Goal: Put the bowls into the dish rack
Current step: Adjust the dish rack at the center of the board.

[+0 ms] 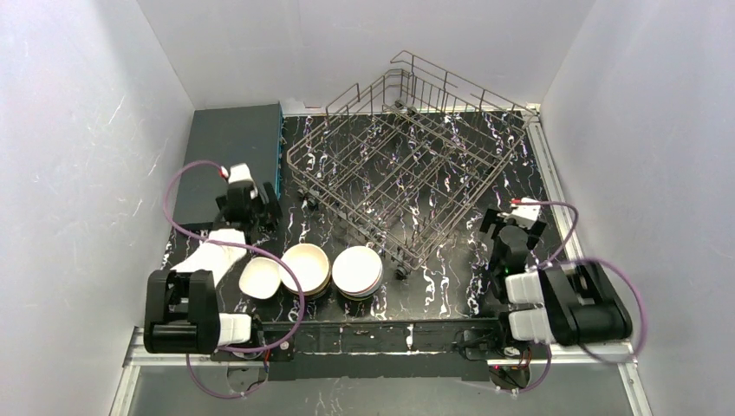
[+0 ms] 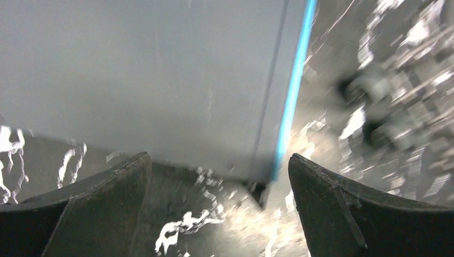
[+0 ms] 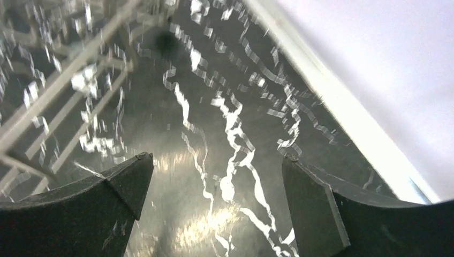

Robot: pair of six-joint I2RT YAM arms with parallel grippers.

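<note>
Bowls [image 1: 309, 269] near left end effector [image 2: 219, 163]

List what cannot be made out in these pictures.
1. Bowls: in the top view they are nested in stacks, so the lower ones are hidden and too small to count. Neither wrist view shows them.
2. Dish rack: blurred in the left wrist view, and cut off by the left edge in the right wrist view.
3. Grey slab: cut off by the top and left edges in the left wrist view.
</note>
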